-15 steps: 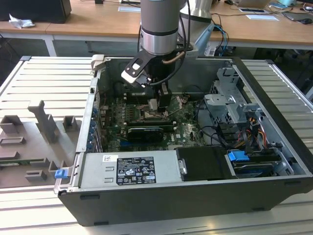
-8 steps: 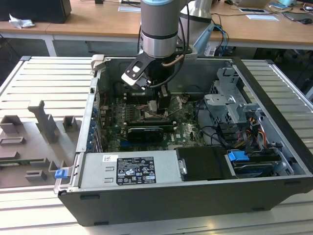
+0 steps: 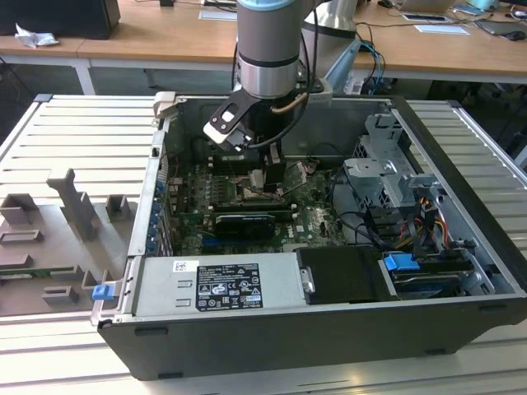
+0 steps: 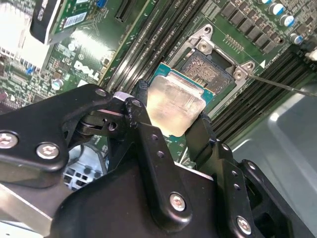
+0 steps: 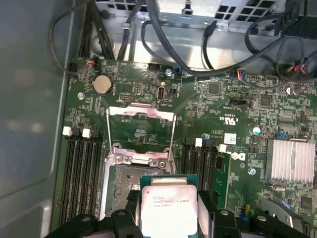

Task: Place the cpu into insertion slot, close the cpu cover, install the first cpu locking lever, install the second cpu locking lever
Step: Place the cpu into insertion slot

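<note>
- Fingers (image 4: 148, 144) are clamped on two opposite edges of the cpu (image 4: 176, 106).
- The cpu hangs over the insertion slot (image 4: 210, 67), not seated.
- The cpu cover (image 5: 142, 112) lies flipped open beside the slot, mid-case.

cpu (image 5: 168, 206) in gripper (image 4: 172, 105) — partly over insertion slot (image 4: 210, 67); cpu cover (image 5: 141, 111) beyond.

This looks like a robotics lab or test workshop. The pincer (image 3: 272, 177) hangs inside an open computer case (image 3: 247, 346), which lies on a tabletop (image 3: 74, 140) of ribbed aluminium profiles. Well to one side of the pincer sits a grey fixture tray (image 3: 66, 216) with moulded holders. Beyond the pincer stand wooden office desks (image 3: 165, 41) strewn with papers (image 3: 218, 14) and cables (image 3: 372, 51).
</note>
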You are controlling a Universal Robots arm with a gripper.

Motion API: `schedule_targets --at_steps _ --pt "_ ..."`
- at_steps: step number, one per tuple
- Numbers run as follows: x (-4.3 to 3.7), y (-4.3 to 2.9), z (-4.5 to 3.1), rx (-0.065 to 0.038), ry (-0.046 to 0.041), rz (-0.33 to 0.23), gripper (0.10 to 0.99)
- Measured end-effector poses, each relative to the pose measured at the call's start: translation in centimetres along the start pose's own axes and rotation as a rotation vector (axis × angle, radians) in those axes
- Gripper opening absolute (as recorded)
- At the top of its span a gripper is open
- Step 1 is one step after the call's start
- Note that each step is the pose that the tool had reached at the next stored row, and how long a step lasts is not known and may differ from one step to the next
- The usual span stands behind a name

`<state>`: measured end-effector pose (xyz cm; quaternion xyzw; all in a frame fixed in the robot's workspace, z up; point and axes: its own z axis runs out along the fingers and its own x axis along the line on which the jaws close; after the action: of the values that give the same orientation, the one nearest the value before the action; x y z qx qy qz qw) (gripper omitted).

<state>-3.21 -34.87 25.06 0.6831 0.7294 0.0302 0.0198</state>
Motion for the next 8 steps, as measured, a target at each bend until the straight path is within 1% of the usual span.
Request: schedule_targets --at_steps 3,8 --pt "0.00 -0.01 0.07 0.000 -0.0033 0.045 0.545" --pt "0.01 0.00 0.25 -0.001 -0.0036 0.049 0.545"
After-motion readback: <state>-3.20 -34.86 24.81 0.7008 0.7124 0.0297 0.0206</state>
